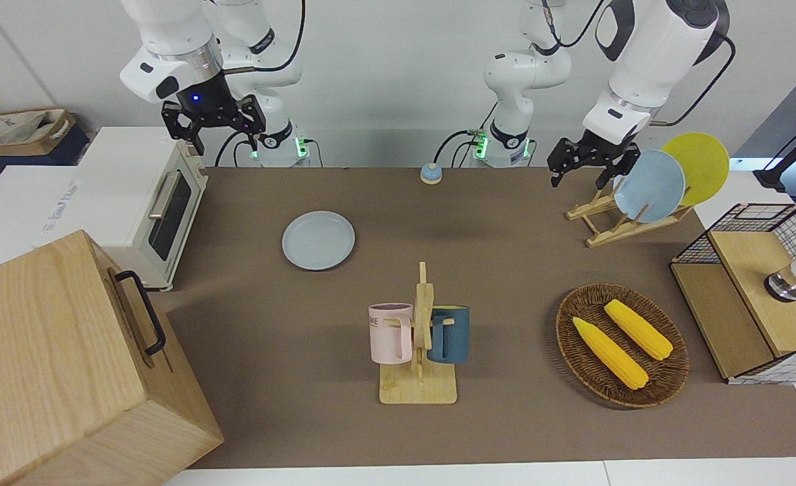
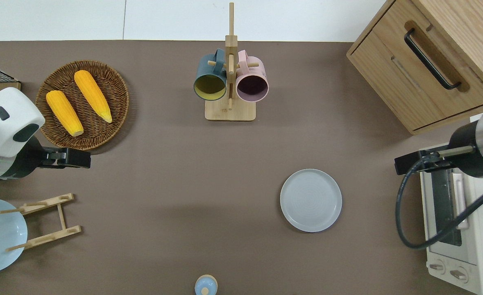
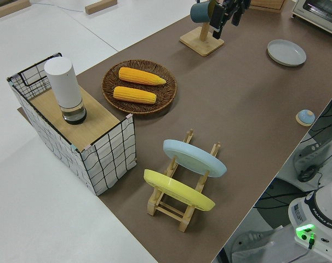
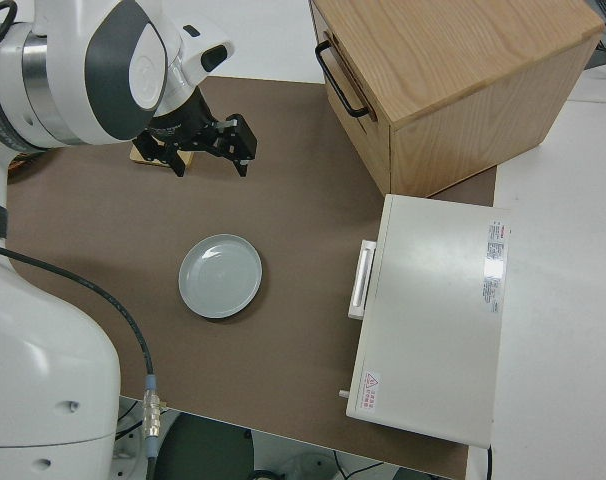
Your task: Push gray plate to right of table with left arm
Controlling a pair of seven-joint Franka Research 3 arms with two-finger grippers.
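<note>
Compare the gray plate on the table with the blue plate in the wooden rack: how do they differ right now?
The gray plate lies flat on the bare table, toward the right arm's end; the blue plate stands tilted on edge in the wooden rack, toward the left arm's end. The gray plate is a duller gray-blue, the blue plate a brighter sky blue. The gray plate sits alone; the blue plate stands beside a yellow plate. Both are round and shallow.
</note>
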